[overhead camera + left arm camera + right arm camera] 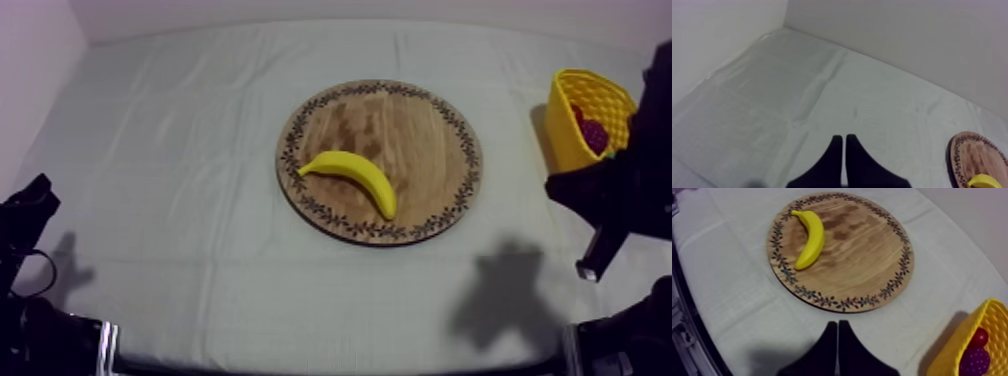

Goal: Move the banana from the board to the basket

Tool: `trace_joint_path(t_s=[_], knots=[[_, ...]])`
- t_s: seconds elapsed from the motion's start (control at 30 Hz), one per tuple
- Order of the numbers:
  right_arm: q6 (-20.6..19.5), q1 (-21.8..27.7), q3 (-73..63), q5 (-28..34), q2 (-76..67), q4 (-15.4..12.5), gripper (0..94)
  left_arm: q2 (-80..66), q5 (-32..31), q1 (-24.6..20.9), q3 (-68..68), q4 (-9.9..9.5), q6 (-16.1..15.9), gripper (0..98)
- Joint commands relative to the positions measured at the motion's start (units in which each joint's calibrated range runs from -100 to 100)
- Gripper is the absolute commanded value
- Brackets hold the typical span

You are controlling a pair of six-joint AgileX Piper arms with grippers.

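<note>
Yellow banana (352, 178) on the wooden board (425, 130), left of centre. Yellow basket (562, 132) right of the board. Left claw (844, 138), right claw (837, 324) each pressed together, empty

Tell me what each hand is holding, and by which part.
Nothing is held. The left hand and the right hand are both shut on nothing, and the banana lies free on the wooden board.
</note>
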Motion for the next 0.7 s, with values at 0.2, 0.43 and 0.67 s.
trace_joint_path(t_s=[0.2,0.43,0.67], knots=[[1.9,-2.7,-33.2,22.1,22.9,-3.1,0.6,0.0,0.0,0.0,0.0,-0.01,0.0,0.1],[2.2,-4.7,-48.0,32.8,37.0,-2.8,0.6,0.0,0.0,0.0,0.0,-0.01,0.0,0.1],[3.3,-6.6,-62.1,40.4,50.3,-1.5,0.6,0.0,0.0,0.0,0.0,-0.01,0.0,0.1]])
